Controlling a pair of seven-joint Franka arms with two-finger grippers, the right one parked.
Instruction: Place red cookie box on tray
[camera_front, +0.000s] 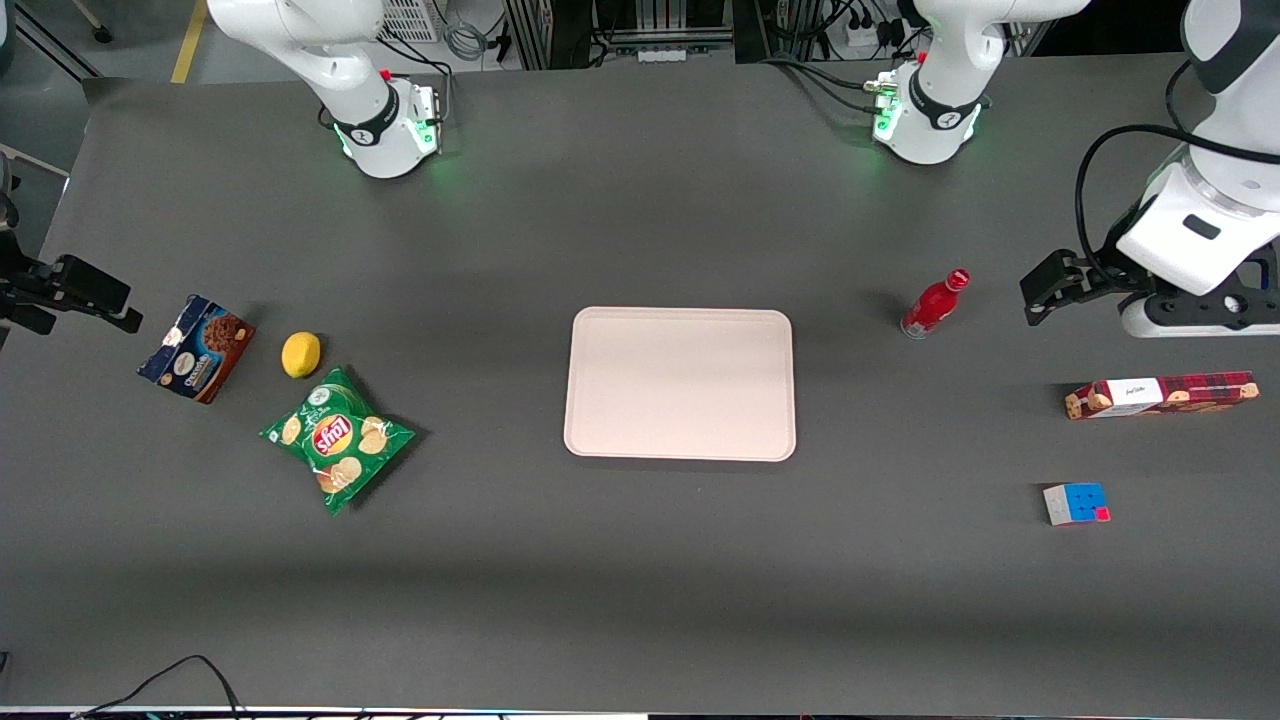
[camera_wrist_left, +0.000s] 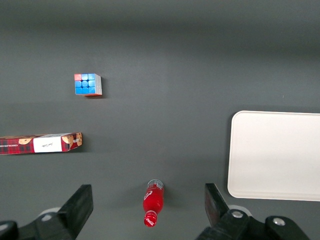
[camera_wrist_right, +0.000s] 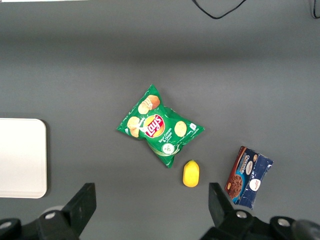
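The red cookie box (camera_front: 1160, 394) (camera_wrist_left: 40, 144), a long tartan carton with a white label band, lies flat on the table toward the working arm's end. The pale pink tray (camera_front: 680, 384) (camera_wrist_left: 275, 155) sits bare at the table's middle. My left gripper (camera_front: 1200, 312) (camera_wrist_left: 147, 215) hangs high above the table, farther from the front camera than the box and apart from it. Its fingers (camera_wrist_left: 75, 210) stand wide open with nothing held.
A small red bottle (camera_front: 935, 303) (camera_wrist_left: 153, 202) stands between tray and gripper. A colour cube (camera_front: 1075, 503) (camera_wrist_left: 88, 84) lies nearer the front camera than the box. Toward the parked arm's end lie a chips bag (camera_front: 338, 438), a lemon (camera_front: 301, 354) and a blue-brown cookie box (camera_front: 196, 347).
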